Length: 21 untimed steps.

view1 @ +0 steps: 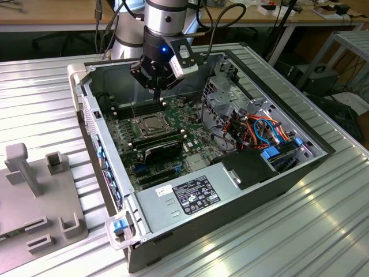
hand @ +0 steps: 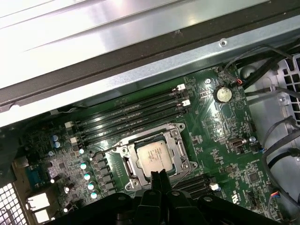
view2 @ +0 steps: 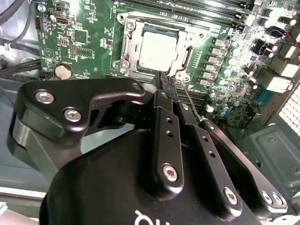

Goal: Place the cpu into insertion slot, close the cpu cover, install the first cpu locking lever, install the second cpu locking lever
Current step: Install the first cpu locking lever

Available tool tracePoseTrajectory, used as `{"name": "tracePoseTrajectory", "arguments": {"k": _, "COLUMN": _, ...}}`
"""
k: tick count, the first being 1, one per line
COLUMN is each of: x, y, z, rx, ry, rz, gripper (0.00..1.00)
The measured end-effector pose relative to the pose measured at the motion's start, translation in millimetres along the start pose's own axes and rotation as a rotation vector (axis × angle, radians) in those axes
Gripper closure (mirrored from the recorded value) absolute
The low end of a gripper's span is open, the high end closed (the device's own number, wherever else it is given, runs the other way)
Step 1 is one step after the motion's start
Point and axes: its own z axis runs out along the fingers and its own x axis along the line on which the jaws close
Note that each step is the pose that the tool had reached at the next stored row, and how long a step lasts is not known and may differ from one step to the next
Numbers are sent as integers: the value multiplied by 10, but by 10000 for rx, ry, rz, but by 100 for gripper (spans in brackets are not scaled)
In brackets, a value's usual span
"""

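Directly beside the cpu (hand: 152, 157) under the cpu cover (hand: 182, 151), the gripper (hand: 157, 175), fingertips tight together

Arm (view1: 164, 23) vertical, wrist (view1: 158, 49) straight down, black jaws tight together at the tips.

No text can be read. A black printed label (view1: 196, 195) is borne by the grey power supply (view1: 154, 203) in the exterior view, its lettering too fine to be made out. White strokes on the body of the gripper (view2: 168, 80) are cut off in the second wrist view, and faint print on the cpu (hand: 151, 157) is illegible.
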Motion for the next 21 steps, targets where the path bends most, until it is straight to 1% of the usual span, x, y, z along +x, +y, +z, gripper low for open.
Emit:
{"name": "tracePoseTrajectory", "arguments": {"k": 10, "x": 1, "y": 0, "z": 0, "rx": 1, "ry": 1, "rz": 18, "gripper": 89}}
{"name": "tracePoseTrajectory", "arguments": {"k": 12, "x": 5, "y": -2, "z": 0, "rx": -7, "ry": -3, "rz": -229, "gripper": 89}}
{"name": "tracePoseTrajectory", "arguments": {"k": 15, "x": 8, "y": -2, "z": 2, "rx": -23, "ry": -10, "rz": -796, "gripper": 89}}
{"name": "tracePoseTrajectory", "arguments": {"k": 17, "x": 9, "y": -3, "z": 4, "rx": -39, "ry": -17, "rz": -1365, "gripper": 89}}
{"name": "tracePoseTrajectory", "arguments": {"k": 18, "x": 9, "y": -3, "z": 5, "rx": -45, "ry": -20, "rz": -1556, "gripper": 89}}
{"name": "tracePoseTrajectory", "arguments": {"k": 21, "x": 9, "y": -3, "z": 5, "rx": -50, "ry": -22, "rz": -1696, "gripper": 89}}
